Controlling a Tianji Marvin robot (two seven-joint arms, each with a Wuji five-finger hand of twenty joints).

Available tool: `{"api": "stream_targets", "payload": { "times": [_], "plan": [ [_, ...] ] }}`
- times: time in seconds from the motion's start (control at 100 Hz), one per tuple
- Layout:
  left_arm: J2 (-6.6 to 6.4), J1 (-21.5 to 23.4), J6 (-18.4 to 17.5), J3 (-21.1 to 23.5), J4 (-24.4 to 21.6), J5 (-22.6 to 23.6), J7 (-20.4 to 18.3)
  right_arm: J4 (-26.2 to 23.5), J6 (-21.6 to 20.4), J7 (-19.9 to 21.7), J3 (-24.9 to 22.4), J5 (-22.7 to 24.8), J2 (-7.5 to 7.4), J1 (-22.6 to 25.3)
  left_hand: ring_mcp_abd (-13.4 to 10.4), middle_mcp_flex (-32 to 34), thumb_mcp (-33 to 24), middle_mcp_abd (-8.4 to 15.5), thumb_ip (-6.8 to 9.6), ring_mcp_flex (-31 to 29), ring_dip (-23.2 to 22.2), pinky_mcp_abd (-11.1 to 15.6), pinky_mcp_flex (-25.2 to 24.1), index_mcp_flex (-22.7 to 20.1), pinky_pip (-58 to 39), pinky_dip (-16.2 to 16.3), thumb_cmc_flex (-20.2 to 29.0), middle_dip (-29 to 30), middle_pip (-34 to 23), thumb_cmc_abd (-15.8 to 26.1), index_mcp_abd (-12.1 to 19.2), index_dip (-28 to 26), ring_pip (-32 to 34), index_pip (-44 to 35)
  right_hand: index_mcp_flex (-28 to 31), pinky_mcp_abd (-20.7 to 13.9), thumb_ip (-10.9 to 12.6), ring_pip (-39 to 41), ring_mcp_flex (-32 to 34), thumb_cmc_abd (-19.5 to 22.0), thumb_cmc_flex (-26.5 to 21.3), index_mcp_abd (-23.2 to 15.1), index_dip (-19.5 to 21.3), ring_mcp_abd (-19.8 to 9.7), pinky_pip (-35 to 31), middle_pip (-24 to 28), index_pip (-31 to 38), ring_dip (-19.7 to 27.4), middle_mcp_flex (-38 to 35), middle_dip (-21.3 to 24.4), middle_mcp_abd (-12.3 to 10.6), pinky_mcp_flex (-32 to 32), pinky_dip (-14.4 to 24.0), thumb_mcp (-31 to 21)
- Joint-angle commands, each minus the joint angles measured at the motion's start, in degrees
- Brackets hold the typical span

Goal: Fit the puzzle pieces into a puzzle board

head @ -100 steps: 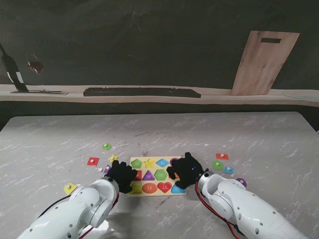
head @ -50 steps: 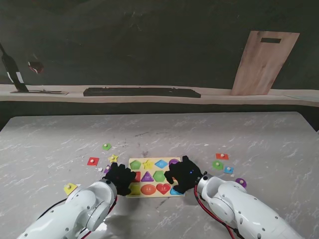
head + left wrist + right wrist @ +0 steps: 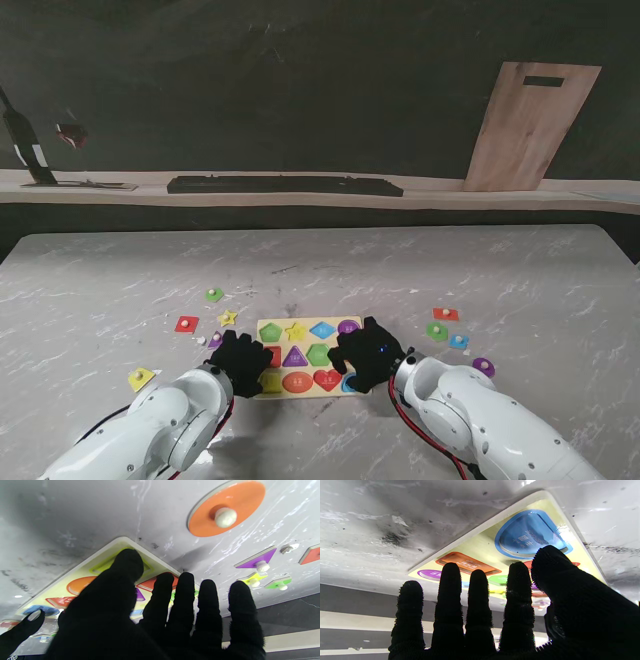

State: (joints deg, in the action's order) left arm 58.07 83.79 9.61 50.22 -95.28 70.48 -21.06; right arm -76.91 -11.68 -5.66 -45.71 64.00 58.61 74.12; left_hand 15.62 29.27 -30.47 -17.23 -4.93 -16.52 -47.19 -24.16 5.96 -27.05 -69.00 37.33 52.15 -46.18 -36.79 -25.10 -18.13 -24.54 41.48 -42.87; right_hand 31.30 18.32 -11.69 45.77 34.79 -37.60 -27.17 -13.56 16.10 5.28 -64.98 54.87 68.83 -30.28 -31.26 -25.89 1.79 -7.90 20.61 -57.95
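Note:
The yellow puzzle board (image 3: pixel 310 394) lies flat on the table near me, its coloured shape recesses showing. My left hand (image 3: pixel 243 360) rests on the board's left edge and my right hand (image 3: pixel 368 352) on its right edge; both have fingers spread and hold nothing. In the left wrist view the left hand (image 3: pixel 150 620) covers a corner of the board (image 3: pixel 120 542). In the right wrist view the right hand (image 3: pixel 495 620) lies over the board's blue recess (image 3: pixel 530 536). Loose knobbed pieces lie on both sides of the board.
Left of the board lie a green piece (image 3: pixel 214 295), a red square (image 3: pixel 186 323), a yellow star (image 3: pixel 228 318) and a yellow-orange piece (image 3: pixel 141 379). To the right are a red piece (image 3: pixel 446 314), a green one (image 3: pixel 437 331), a blue one (image 3: pixel 458 341) and a purple one (image 3: pixel 483 366).
Both hands have drawn slightly nearer to me and to the left, and the board has shifted a little with them.

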Motion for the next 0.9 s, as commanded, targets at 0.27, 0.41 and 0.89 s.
{"api": "stream_targets", "payload": {
  "times": [0.27,0.41,0.89],
  "plan": [
    [-0.64,2.42,-1.13,0.38,0.53,0.73,0.16,-1.52,-1.12,2.25,-1.98,0.99,-0.73,4.22,1.89,0.75,3.33,-0.14,-1.19,-1.8,-0.33,4.02,-0.25,-7.11,-1.38,1.16,1.94,-0.27,0.59,-1.66,6.94,-2.9,-0.1,-6.44,1.81,0.6,-1.0,0.98,1.78,-0.24,-0.51,-1.3,-1.41,0.14,-1.0,0.48,-2.38,0.13,-1.82,-0.39,0.24,0.18,0.74,-0.83],
    [-0.63,2.78,-1.26,0.71,0.32,1.17,0.31,-2.12,-1.74,2.93,-2.84,1.05,-0.83,5.07,1.84,0.68,3.48,-0.12,-1.17,-1.79,-0.24,4.04,-0.24,-7.15,-1.38,1.14,1.96,-0.08,0.77,-1.5,6.99,-3.01,-0.16,-6.23,2.69,0.7,-1.1,0.97,2.01,0.59,-0.73,-1.37,-1.76,0.26,-0.94,0.39,-2.04,0.12,-2.22,-0.36,0.44,0.22,0.72,-0.52],
    [-0.69,3.52,-1.47,1.09,-0.84,-0.05,-1.1,-3.62,-3.14,4.8,-4.68,1.39,-1.09,6.69,1.87,1.82,4.3,0.12,-1.39,-2.54,-0.18,4.04,-0.04,-8.74,-1.48,1.11,2.98,-0.05,0.2,-2.01,7.57,-4.31,0.14,-8.25,3.03,0.83,-0.98,0.89,2.73,1.44,-1.12,-1.72,-2.11,0.41,-0.96,0.12,-1.8,0.06,-3.2,-0.29,0.24,0.07,0.72,-0.32]
  ]
}}
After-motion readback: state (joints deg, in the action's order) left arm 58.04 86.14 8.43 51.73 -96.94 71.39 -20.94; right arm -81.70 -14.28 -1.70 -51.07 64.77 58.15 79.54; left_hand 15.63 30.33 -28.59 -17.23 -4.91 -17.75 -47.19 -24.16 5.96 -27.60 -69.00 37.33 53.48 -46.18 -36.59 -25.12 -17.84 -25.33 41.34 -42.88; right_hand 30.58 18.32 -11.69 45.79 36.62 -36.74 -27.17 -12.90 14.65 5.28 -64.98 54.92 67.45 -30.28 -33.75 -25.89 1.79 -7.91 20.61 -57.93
